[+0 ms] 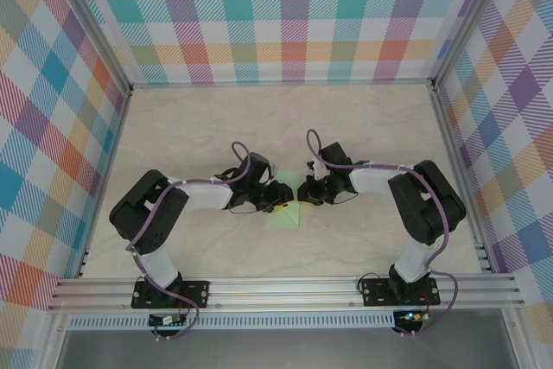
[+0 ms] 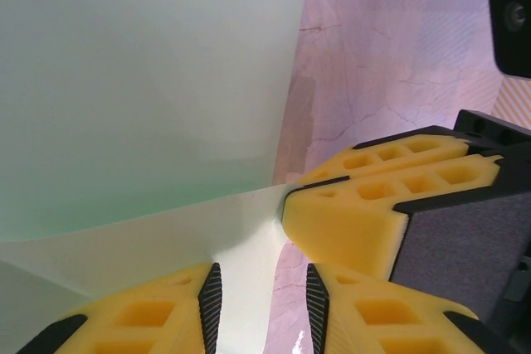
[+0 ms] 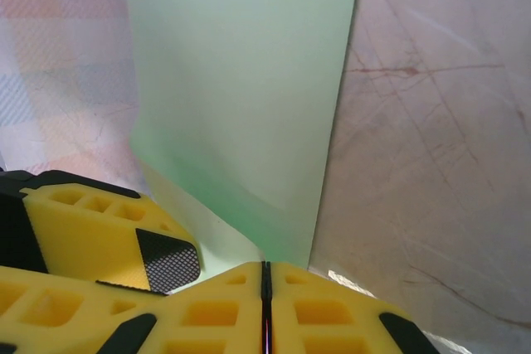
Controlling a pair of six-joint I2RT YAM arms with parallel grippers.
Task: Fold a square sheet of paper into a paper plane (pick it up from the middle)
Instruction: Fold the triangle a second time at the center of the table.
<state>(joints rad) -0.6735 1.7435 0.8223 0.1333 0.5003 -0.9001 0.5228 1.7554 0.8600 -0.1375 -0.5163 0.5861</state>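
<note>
Centrally, the square sheet of paper (image 3: 241, 80) is pinched by the right claw (image 3: 265, 278)

The right claw's jaws are pressed together on the sheet's edge. The left claw (image 2: 264, 300) is held spread, with a flap of the sheet lying between its jaws. Both claws are set tip to tip over the middle of the pale marbled worktop (image 1: 371, 118), which is enclosed by plaid walls (image 1: 294, 15).

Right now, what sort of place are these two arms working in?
Probably a lab test cell, not a home: checkered panels wall in a marble-look table, and an aluminium rail carries the left arm and right arm.
</note>
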